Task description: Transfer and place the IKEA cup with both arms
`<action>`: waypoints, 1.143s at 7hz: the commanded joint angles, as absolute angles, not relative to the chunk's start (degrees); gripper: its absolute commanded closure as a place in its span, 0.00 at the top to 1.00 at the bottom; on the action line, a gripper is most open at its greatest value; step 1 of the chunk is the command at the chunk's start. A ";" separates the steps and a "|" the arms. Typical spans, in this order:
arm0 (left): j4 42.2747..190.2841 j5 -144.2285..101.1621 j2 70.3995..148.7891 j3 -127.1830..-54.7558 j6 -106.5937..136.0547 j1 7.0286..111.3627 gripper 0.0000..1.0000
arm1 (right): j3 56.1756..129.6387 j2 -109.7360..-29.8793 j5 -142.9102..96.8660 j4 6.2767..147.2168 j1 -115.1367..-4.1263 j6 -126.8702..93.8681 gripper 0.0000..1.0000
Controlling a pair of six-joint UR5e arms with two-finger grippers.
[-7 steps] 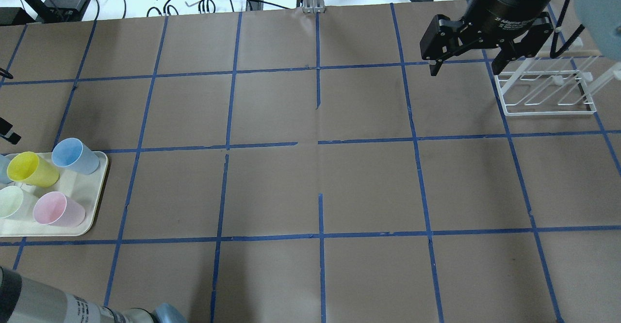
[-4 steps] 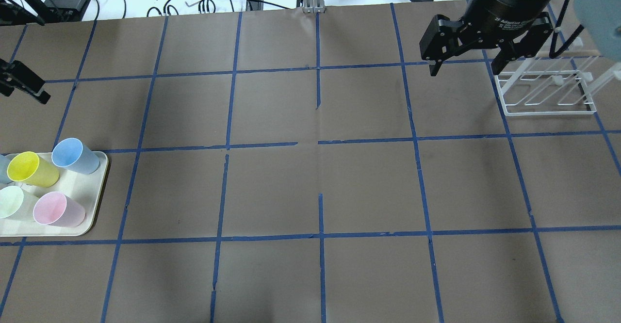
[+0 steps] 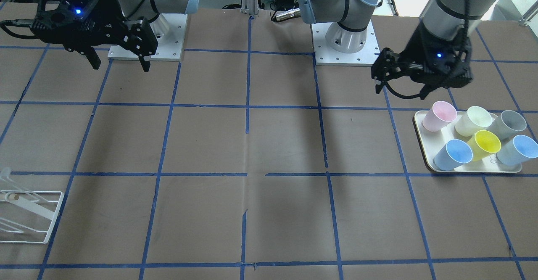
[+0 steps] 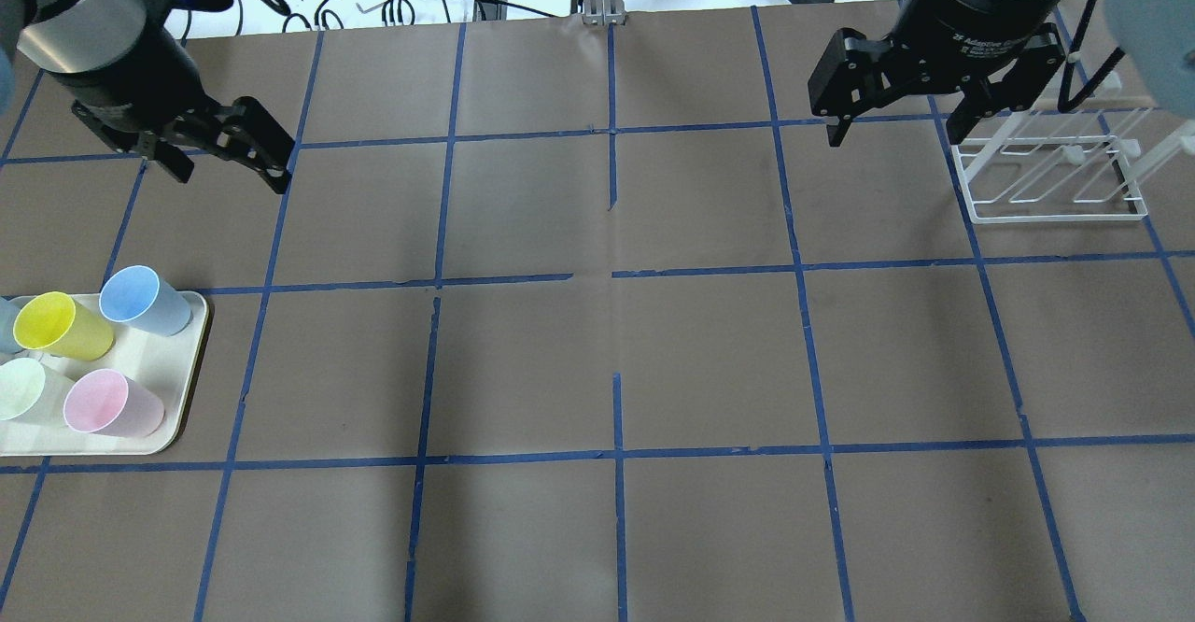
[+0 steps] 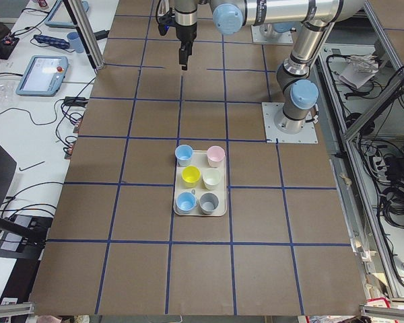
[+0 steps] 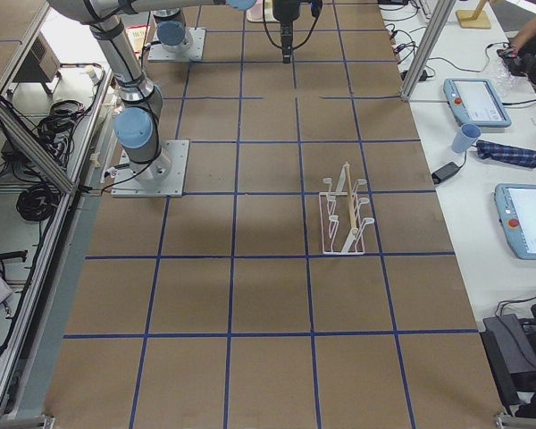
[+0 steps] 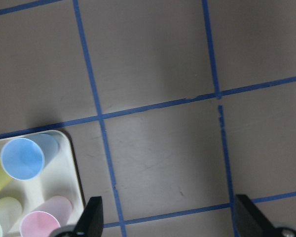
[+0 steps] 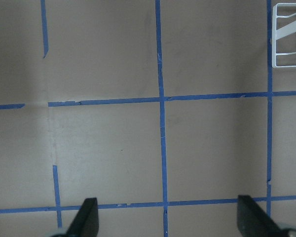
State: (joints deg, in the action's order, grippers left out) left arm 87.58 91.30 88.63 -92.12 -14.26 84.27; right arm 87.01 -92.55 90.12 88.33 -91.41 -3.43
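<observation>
The bright yellow IKEA cup (image 4: 56,325) stands open end up on a cream tray (image 4: 183,388) at the table's left edge, among pastel cups; it also shows in the front view (image 3: 486,142) and the left side view (image 5: 191,175). My left gripper (image 4: 231,178) is open and empty, in the air beyond the tray and a little to its right; in the front view (image 3: 399,93) it hangs high above the table, left of the pink cup (image 3: 439,116). My right gripper (image 4: 893,136) is open and empty at the far right, beside the white wire rack (image 4: 1055,174).
Light blue (image 4: 140,297), pink (image 4: 107,402) and pale cream (image 4: 23,388) cups share the tray with the yellow one; the front view adds a grey cup (image 3: 508,122) and a second blue cup (image 3: 519,147). Brown paper with blue tape lines covers the table. Cables lie past the far edge.
My left arm has swung in from the left edge; its open gripper now hangs beyond the tray. The right gripper has barely moved. The cups have not moved.
</observation>
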 commanded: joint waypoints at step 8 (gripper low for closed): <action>88.06 91.23 88.69 -90.00 -4.12 89.57 1.00 | 87.10 -92.46 90.44 88.42 -91.41 -3.34 1.00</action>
